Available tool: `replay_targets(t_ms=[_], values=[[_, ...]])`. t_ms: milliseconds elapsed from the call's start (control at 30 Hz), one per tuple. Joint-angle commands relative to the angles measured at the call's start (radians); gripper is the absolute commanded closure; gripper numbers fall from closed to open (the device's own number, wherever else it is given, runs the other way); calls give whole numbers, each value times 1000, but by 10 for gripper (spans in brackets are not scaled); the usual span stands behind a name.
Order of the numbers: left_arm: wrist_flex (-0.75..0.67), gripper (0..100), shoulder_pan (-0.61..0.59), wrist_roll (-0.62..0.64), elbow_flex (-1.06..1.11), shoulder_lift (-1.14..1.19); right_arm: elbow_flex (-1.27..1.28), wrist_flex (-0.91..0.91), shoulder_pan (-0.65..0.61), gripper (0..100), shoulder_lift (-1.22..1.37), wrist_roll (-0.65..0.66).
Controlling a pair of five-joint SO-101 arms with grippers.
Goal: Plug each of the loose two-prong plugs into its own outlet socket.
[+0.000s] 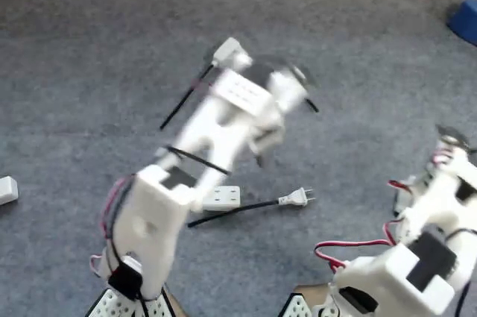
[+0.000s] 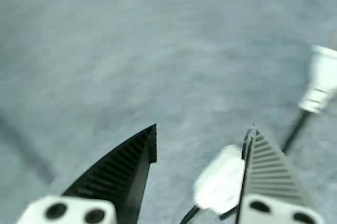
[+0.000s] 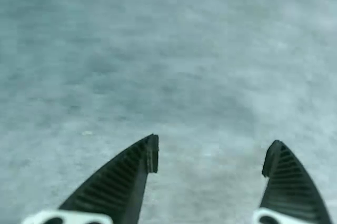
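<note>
One plug is seated as far as I can see. First plug [image 1: 297,198] lies on the grey carpet [image 1: 89,71] just beside the white socket block [image 1: 221,198], prongs pointing away from it, black cord trailing back past the block. Second plug [image 1: 227,53] sits in an outlet farther up the table, well apart from the block, cord running off diagonally. The block's visible sockets look empty; one corner is hidden under the left arm. Left gripper [image 2: 202,132] hovers over the carpet, jaws spread, nothing held. A blurred white piece [image 2: 221,182] sits right by one finger, and I can't tell if it's a plug or the block. Another plug end [image 2: 320,81] lies off to the side. Right gripper [image 3: 214,140] is wide open and empty too, over bare carpet. A small white object [image 1: 6,190] at the table's left edge is cut off; possibly another outlet, can't tell. My read: one pick-up, alignment and insertion are left to do.
</note>
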Motion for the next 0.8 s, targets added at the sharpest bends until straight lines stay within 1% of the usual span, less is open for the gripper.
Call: replay_targets(t_ms=[0,67,133,200,267,333,467,500,533,600,633,667,767], values=[[18,732,-189,127,-36,-131,-88,131,-189,684,-33,-61],[18,732,-275,170,-27,-134,-148,252,-303,684,-33,-137],[18,732,-343,170,2,-134,-217,354,-397,684,-33,-265],[17,731,-383,167,47,-134,-265,374,-456,685,-42,-400],[14,731,-401,127,93,-134,-278,355,-493,697,-94,-535],[12,731,-403,94,127,-134,-278,328,-515,749,-185,-654],[11,730,-400,92,134,-134,-216,243,-519,906,-374,-882],[5,730,-400,92,133,-137,-168,193,-533,925,-401,-908],[-3,730,-398,92,133,-137,-117,142,-570,920,-415,-901],[-6,730,-398,92,133,-137,-22,53,-650,885,-418,-865],[-5,730,-400,92,133,-136,21,21,-699,868,-420,-875],[-3,730,-403,92,134,-136,51,-2,-743,856,-423,-908],[-3,730,-427,91,134,-139,128,-22,-822,852,-430,-1043]])
